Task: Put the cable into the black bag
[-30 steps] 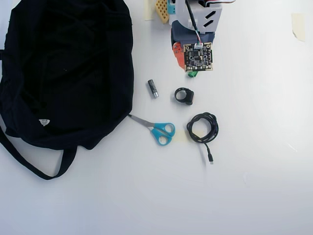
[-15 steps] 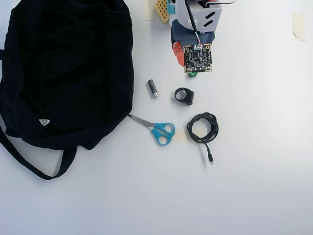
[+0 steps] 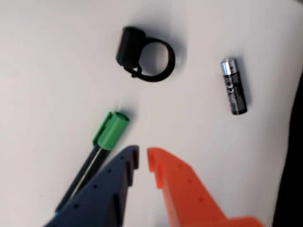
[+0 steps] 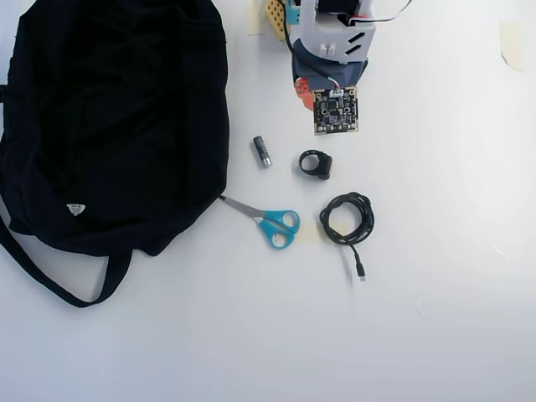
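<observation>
Large soft black fabric bag (image 4: 109,126) at overhead-view left, nothing yet inside as far as visible; thin black coiled cable (image 4: 347,219) untouched on white table (image 4: 452,293), right of blue-handled scissors (image 4: 272,224). Blue-and-orange gripper (image 3: 142,158) empty, fingers nearly pressed together, short of small black ring-shaped clip (image 3: 147,54).

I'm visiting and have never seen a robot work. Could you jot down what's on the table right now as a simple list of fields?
Surface: white table
Black bag: overhead view's left side, strap trailing below
Cable: coiled, plug tail pointing down, right of the scissors
Scissors: blue handles, tips by the bag's edge
Battery: between bag and clip
Ring-shaped clip: above the cable
Gripper: nearly closed, holding nothing, above the clip in the overhead view
Cable in bag: not yet
</observation>
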### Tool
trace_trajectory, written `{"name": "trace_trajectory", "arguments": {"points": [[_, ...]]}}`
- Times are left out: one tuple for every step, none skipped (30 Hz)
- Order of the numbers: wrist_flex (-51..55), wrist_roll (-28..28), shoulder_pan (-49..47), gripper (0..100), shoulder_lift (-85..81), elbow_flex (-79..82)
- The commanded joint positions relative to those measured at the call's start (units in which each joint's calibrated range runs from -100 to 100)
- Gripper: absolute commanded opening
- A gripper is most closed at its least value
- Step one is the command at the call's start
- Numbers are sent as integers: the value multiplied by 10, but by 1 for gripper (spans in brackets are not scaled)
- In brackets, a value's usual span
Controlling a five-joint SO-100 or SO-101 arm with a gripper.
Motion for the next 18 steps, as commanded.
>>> {"name": "trace_trajectory", "arguments": {"points": [[-40,45,0,2,-9,15],[-54,49,2,2,-9,21],[-68,51,4,2,-9,24],[-79,52,5,2,-9,27],[-90,52,8,2,-8,30],[-102,52,9,2,-6,33],[-112,52,9,2,0,35],[-117,52,8,2,10,35],[-120,53,6,2,20,33],[-122,54,5,2,34,28],[-122,62,4,2,48,24],[-123,72,1,3,60,22],[-125,78,-2,3,72,15],[-125,80,-4,5,82,5],[-125,81,-4,7,89,-7],[-125,81,-6,9,98,-17],[-126,81,-7,12,107,-25],[-126,81,-7,14,115,-33]]}}
